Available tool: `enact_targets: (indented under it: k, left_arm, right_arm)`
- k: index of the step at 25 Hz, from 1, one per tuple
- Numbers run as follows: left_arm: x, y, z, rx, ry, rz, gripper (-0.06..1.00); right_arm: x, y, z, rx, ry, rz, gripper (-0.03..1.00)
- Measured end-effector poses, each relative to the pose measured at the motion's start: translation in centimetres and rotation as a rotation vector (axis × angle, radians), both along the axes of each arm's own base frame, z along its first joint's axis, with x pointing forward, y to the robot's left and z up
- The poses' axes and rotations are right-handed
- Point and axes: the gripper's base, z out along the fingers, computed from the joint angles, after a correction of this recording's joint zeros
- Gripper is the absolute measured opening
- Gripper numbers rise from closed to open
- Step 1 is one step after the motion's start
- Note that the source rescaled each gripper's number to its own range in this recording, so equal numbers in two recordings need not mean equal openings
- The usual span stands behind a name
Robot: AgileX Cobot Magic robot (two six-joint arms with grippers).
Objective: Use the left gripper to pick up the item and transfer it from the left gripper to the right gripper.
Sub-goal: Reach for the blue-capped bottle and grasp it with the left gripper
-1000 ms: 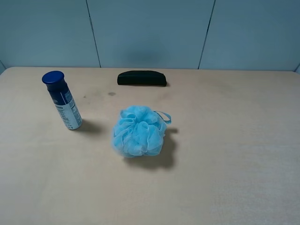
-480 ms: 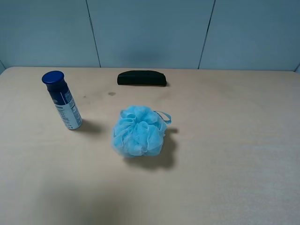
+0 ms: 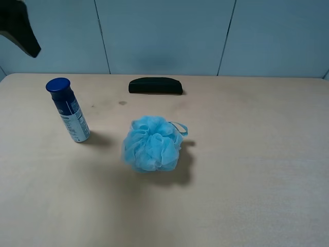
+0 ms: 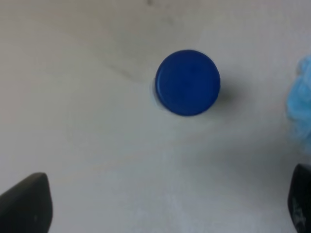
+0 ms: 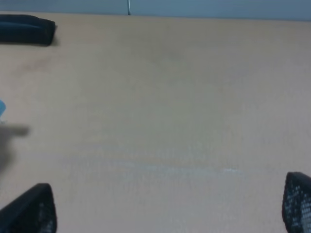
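Print on bottle [image 3: 72,114] label too small to read

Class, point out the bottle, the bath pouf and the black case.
bottle [image 3: 70,112], exterior high view, on its printed label.
bath pouf [image 3: 151,144], exterior high view, mesh middle.
black case [image 3: 155,85], exterior high view, on its top.
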Motion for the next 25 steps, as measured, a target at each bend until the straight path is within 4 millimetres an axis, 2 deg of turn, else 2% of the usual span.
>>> enact_targets:
  k: [6,12,20,25]
  left_arm:
    - [3.3,-1.6,-4.5,0.026,0.154,-0.033,0.94]
    - [4.9,-3.0,-8.0,0.050,0.262,-0.064,0.93]
    - [6.2,-3.2,-10.8,0.083,0.337,-0.070,0.93]
    - [6.8,-3.1,-11.7,0.112,0.327,-0.073,0.86]
  right_arm:
    - [0.0,0.0,0.0,0.000,0.000,0.000,1.00]
    - [0.0,0.0,0.0,0.000,0.000,0.000,1.00]
    - [0.0,0.0,0.0,0.000,0.000,0.000,1.00]
    - [0.0,0.0,0.0,0.000,0.000,0.000,1.00]
